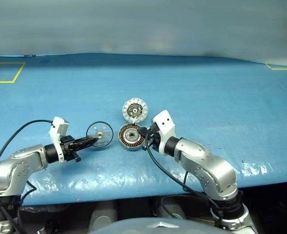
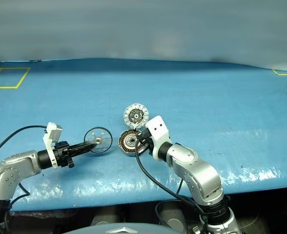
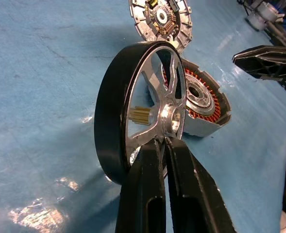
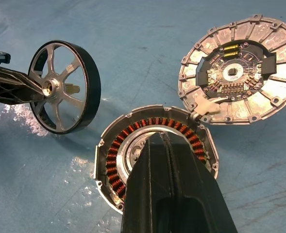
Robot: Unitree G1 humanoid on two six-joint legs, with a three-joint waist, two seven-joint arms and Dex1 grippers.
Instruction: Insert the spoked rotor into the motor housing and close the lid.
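At frame centre the housing [image 1: 131, 137] sits empty with its lid [image 1: 135, 110] open, while the left gripper [image 1: 90, 140] pinches the rotor [image 1: 100, 134] beside it and the right gripper [image 4: 158, 145], pressed together, steadies the housing.

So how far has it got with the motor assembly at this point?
Done: the round white-silver lid lies swung open and the left gripper is shut on the black-rimmed, silver-spoked rotor, held upright beside the grey copper-wound housing. The shut right gripper sits at the housing. Left: seating the rotor, then closing the lid.
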